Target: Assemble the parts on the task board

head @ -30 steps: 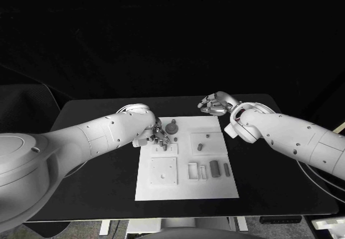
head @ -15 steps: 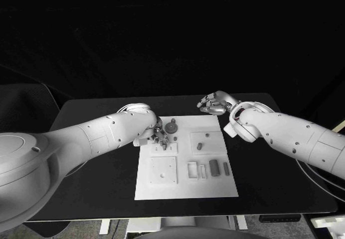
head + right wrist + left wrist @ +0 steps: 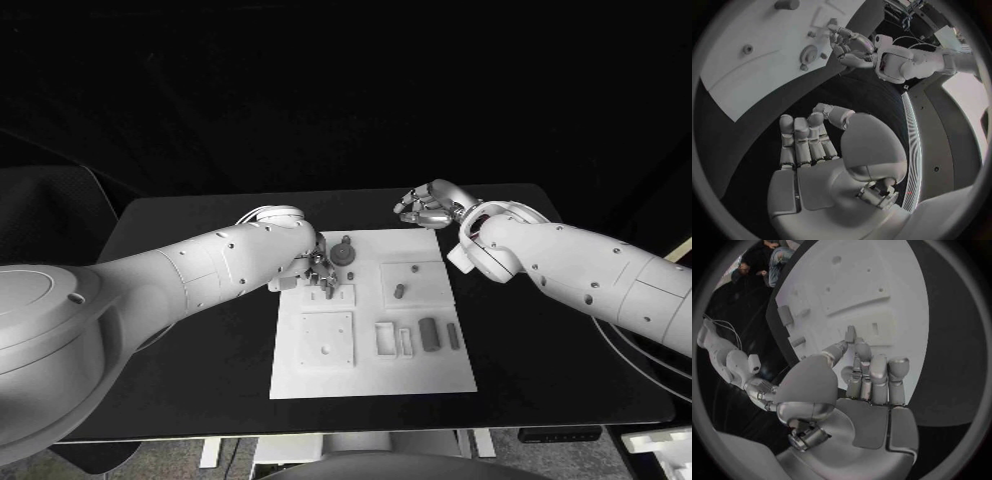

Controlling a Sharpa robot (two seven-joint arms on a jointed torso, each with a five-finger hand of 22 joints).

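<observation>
**Left hand over the board's far-left corner, a small part at its fingertips**

The board (image 3: 372, 318) lies mid-table, long axis running near to far; the left hand (image 3: 316, 272) sits over its far-left part, fingers pointed down at the raised block there; in the left wrist view the thumb and a finger meet around a small grey part (image 3: 851, 334), so I judge it pinched, though the view is poor and it may merely lie against the fingertips; the other fingers are side by side and straight. Just right of that hand lies a round-headed part (image 3: 343, 253), its stem pointing far; it appears to touch no finger.

The right hand (image 3: 428, 208) hangs over the bare table just beyond the board's far-right corner; its fingers are curled in toward the palm with nothing in them.

Loose parts lie elsewhere: a short peg (image 3: 400, 292) on the right-hand square block, and two dark bars (image 3: 430, 330) near the board's near-right side, both lying lengthwise near to far.

The coming move turns on the left hand: the pinched part is directly above the far-left block, so the way to go is straight down; the left hand is far nearer than the right, which is well apart from every part.
</observation>
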